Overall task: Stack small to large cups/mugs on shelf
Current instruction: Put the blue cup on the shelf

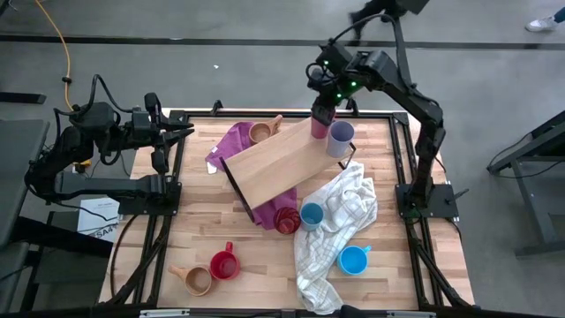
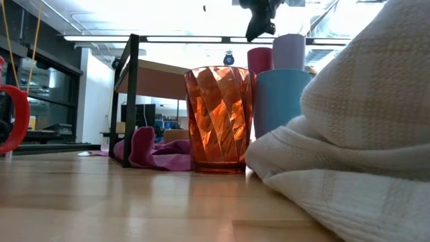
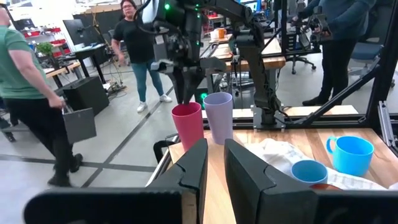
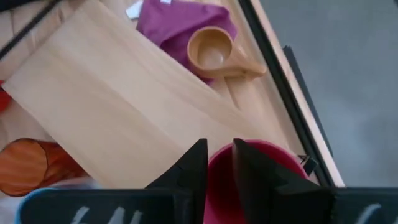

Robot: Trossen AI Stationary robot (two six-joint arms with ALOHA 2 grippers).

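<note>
Scattered across the table (image 1: pixel 203 238), six cups remain unstacked from seven to four o'clock. At ten o'clock the left gripper (image 1: pixel 187 132) is parked, fingers slightly parted. At one o'clock, on the shelf (image 1: pixel 274 168), the magenta tumbler (image 1: pixel 320 126) stands with the right gripper's parted fingers at its rim, beside the lavender tumbler (image 1: pixel 341 137); no stack is started.

Legible text: one item only. A white sheet (image 1: pixel 99 216) lying on the floor beside the bench, below the left arm's base, carries dark lettering ending in "SA", partly hidden. Cups, towel, cloth and shelf show no readable markings
</note>
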